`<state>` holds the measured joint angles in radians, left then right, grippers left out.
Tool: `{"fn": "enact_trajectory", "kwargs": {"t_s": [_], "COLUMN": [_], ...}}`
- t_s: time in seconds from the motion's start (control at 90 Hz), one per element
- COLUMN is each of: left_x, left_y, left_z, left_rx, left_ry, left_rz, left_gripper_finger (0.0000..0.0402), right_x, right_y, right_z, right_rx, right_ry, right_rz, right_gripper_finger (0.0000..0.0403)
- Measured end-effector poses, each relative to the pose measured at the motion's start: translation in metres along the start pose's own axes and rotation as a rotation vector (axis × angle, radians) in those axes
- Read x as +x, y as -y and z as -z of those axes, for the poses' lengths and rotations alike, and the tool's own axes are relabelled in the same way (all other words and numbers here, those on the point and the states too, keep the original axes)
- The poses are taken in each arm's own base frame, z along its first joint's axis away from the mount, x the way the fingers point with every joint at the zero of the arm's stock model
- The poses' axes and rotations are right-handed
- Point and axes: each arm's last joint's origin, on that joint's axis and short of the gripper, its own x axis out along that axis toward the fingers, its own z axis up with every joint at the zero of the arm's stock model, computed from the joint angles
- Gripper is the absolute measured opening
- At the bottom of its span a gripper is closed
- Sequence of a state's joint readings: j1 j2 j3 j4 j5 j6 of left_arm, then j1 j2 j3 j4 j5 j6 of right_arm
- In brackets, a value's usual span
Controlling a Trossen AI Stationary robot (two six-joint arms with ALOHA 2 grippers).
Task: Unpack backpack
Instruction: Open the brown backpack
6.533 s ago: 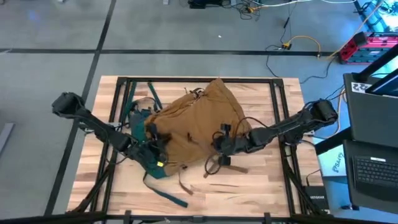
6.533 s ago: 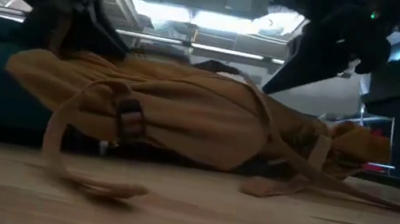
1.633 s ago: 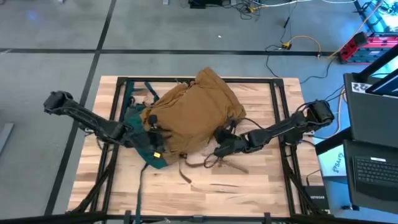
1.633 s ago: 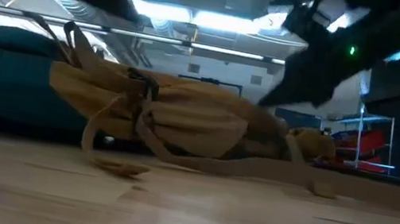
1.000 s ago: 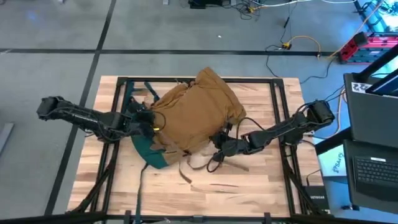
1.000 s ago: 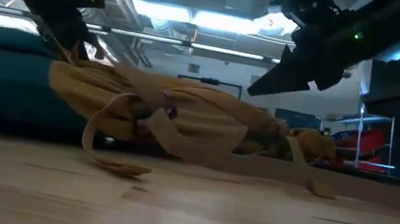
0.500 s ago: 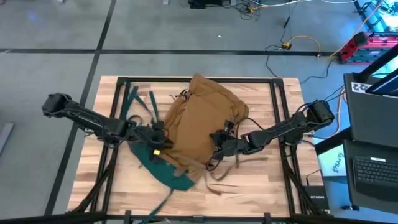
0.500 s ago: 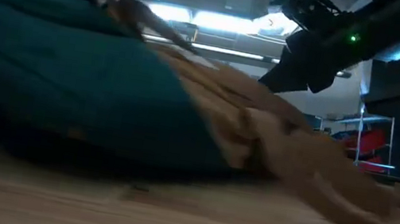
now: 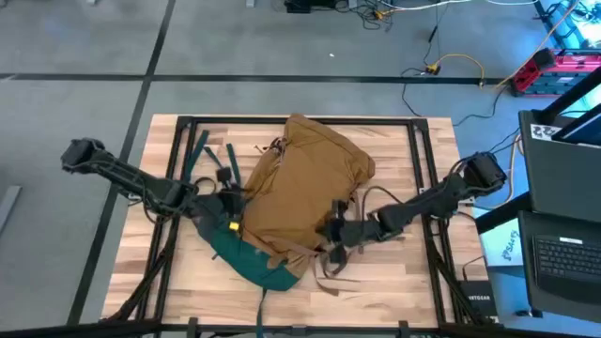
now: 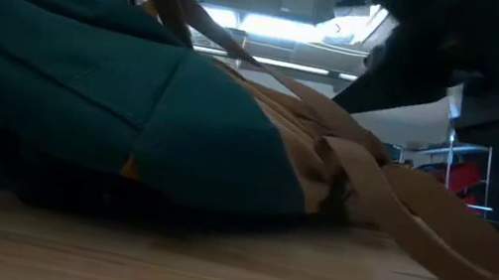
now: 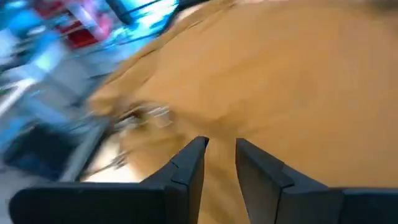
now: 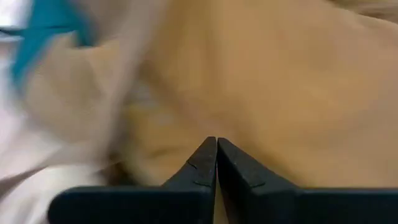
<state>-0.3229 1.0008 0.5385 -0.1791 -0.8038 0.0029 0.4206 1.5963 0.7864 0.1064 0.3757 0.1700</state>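
The backpack (image 9: 305,192) lies on the wooden table (image 9: 394,282), tan-brown side up. Its dark teal base (image 9: 249,261) points to the near edge and fills the left of the low view (image 10: 84,104). Tan straps (image 10: 416,227) trail off on the wood by its near right corner. My left gripper (image 9: 228,202) is at the backpack's left side, nearly shut, with tan fabric (image 11: 298,74) in front. My right gripper (image 9: 333,233) is at its near right side, its fingertips (image 12: 216,146) shut together on the tan fabric. My left gripper comes level from the table's left and has tan fabric of the backpack's left side (image 11: 221,134) in the narrow gap between its fingertips. One layer or several, I cannot tell. The backpack rests on the table. My right gripper comes level from the table's right and meets the tan fabric low on the backpack's near right side (image 12: 217,127). Its fingertips close on it; the closed tips hide what lies between them.
Black frame rails (image 9: 183,150) run along the table's left, far and right sides. Teal straps (image 9: 202,155) lie spread at the far left. A laptop (image 9: 563,253) stands off the table's right edge. Bare wood shows at the near left (image 9: 160,282).
The backpack has turned about on the table: its teal base has swung toward the near edge and now fills the low view, and the tan straps have swung to the near right. My left gripper has stayed at the backpack's left side, and my right gripper has gone a little toward the near edge.
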Motion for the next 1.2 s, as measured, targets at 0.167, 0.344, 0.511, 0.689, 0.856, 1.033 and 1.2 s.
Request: {"fn": "enact_trajectory", "kwargs": {"t_s": [0.167,0.344,0.511,0.689,0.856,1.033,1.2], "left_x": [0.014,0.026,0.029,0.025,0.02,0.012,0.001], "left_y": [-0.012,-0.021,-0.017,-0.004,0.01,0.019,0.01], "left_z": [0.015,0.035,0.042,0.032,0.02,0.016,0.011], "left_rx": [-0.061,-0.169,-0.262,-0.285,-0.226,-0.149,-0.137], "left_ry": [-0.101,-0.222,-0.254,-0.17,-0.044,0.011,0.078], "left_rz": [-0.035,0.01,0.201,0.388,0.529,0.577,0.421], "left_gripper_finger": [0.0076,0.0076,0.0076,0.0076,0.0076,0.0076,0.0076], "right_x": [0.003,0.011,0.017,0.021,0.022,0.015,-0.003], "right_y": [-0.004,0.004,0.022,0.043,0.069,0.082,0.069], "right_z": [0.011,0.03,0.039,0.041,0.046,0.043,0.014], "right_rx": [0.044,0.136,0.215,0.222,0.23,0.253,0.221], "right_ry": [-0.057,-0.162,-0.227,-0.238,-0.298,-0.318,-0.196], "right_rz": [0.007,0.092,0.231,0.373,0.499,0.529,0.433], "right_gripper_finger": [0.0,0.0,0.0,0.0,0.0,0.0,0.0]}}
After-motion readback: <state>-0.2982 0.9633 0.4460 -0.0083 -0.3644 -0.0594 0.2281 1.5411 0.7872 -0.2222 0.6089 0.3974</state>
